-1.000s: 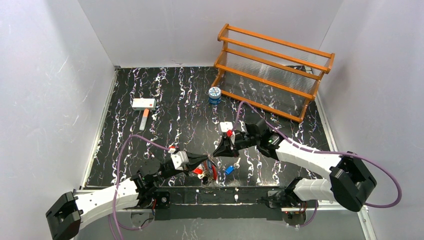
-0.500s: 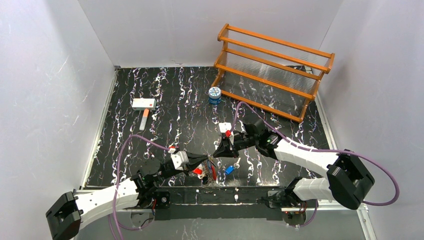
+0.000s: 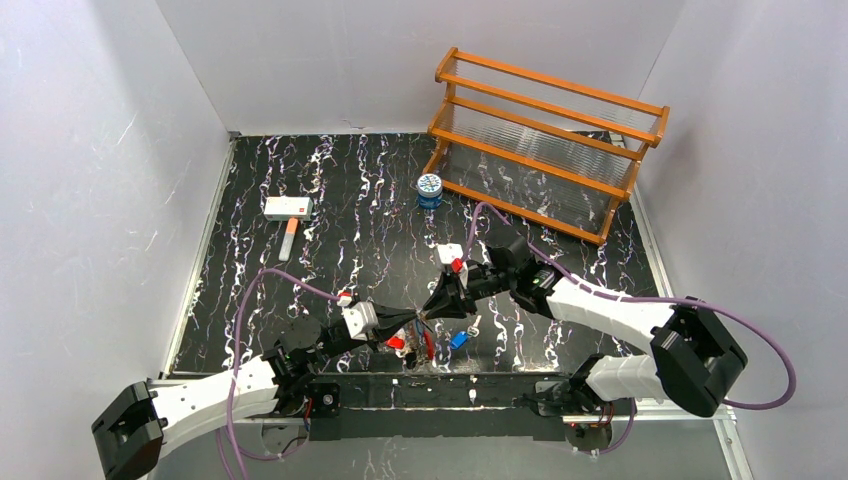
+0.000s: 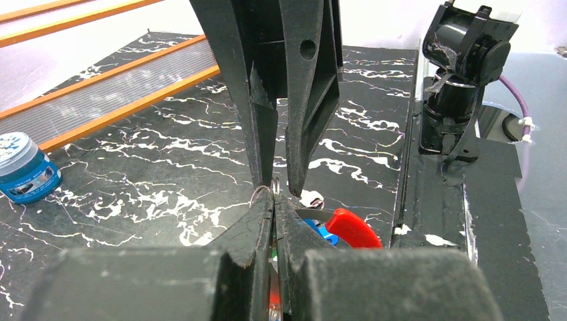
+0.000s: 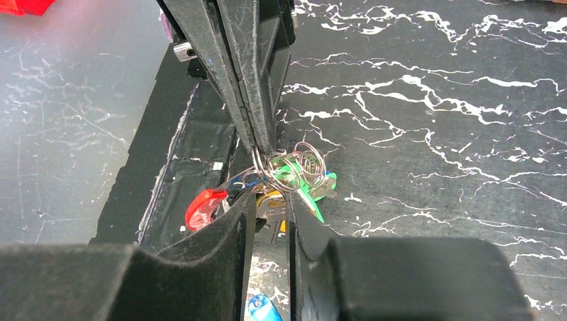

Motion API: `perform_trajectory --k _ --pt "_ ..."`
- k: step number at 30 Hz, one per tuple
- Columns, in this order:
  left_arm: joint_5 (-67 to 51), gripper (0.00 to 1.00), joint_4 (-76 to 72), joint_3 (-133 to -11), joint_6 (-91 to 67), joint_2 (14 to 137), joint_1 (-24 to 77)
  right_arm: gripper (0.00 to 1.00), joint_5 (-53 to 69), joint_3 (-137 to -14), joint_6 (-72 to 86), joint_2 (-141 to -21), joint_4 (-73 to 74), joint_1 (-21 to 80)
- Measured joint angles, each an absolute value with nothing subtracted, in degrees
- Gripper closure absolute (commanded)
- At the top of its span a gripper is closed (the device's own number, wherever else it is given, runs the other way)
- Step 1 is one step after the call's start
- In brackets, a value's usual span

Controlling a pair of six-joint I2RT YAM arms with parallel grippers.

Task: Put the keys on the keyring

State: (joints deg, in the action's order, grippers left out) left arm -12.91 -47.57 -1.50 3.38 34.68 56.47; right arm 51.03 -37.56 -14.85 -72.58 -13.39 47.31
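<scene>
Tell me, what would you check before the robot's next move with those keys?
1. Left gripper shut on the keyring: ok.
2. Right gripper open, close to the keyring: ok.
3. Blue key on the keyring: not ok, it lies loose on the table.
4. Silver key on the keyring: ok.
5. Red key and green key properly threaded: cannot tell.
6. Tin away from both arms: ok.

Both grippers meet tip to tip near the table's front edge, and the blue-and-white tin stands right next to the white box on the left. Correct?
Not quite. The top external view shows the tin beside the left end of the orange rack, well apart from the white box. The rest holds.
</scene>
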Motion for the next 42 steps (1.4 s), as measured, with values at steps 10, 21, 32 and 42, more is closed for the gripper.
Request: perform_trajectory --k 10,21,32,42 --pt "-12.9 1.0 -47.6 -1.5 3.4 35.0 56.5 0.64 52.7 -37.6 -11.8 -73.3 -18.4 47.3" --pt "-12.5 1.0 -47.5 -1.5 3.4 35.2 56.4 0.99 54.3 -37.6 -10.6 -75.0 -20.7 47.3" --pt "-11.9 0.55 -47.7 -1.5 4.0 34.4 56.4 0.99 51.3 -38.1 -13.7 -75.0 -14.1 47.4" --pt "-7.6 0.58 -31.1 -8.3 11.4 35.2 56.5 0.99 39.2 -48.4 -19.6 -76.6 7.7 48.4"
